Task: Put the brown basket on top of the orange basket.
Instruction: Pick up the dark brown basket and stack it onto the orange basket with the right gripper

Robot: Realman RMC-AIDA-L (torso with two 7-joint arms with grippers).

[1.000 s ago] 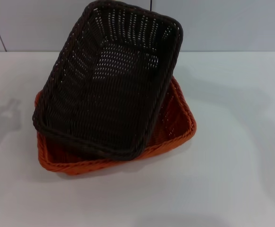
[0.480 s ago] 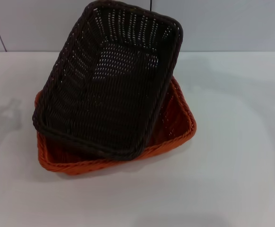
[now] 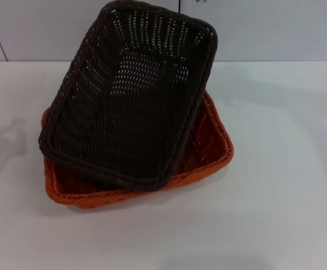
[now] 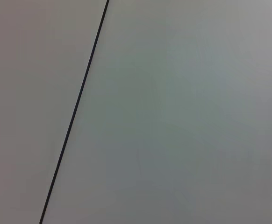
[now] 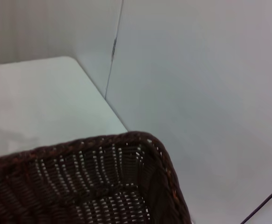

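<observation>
Brown basket (image 3: 132, 95), one, sits skewed and tilted in one orange basket (image 3: 211, 146); both grippers' jaws are out of sight.

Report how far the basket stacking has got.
Mostly done: the dark brown woven wicker basket sits on the bright orange woven wicker basket, skewed and tilted, its far end raised, not nested square. No gripper shows in any view, so nothing is in hand. Left, perhaps: straightening it on the white table.

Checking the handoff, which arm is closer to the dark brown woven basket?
Right. Its wrist camera looks down on the dark brown woven basket from close by; the left wrist view shows only a blank wall panel. Neither gripper is visible.
</observation>
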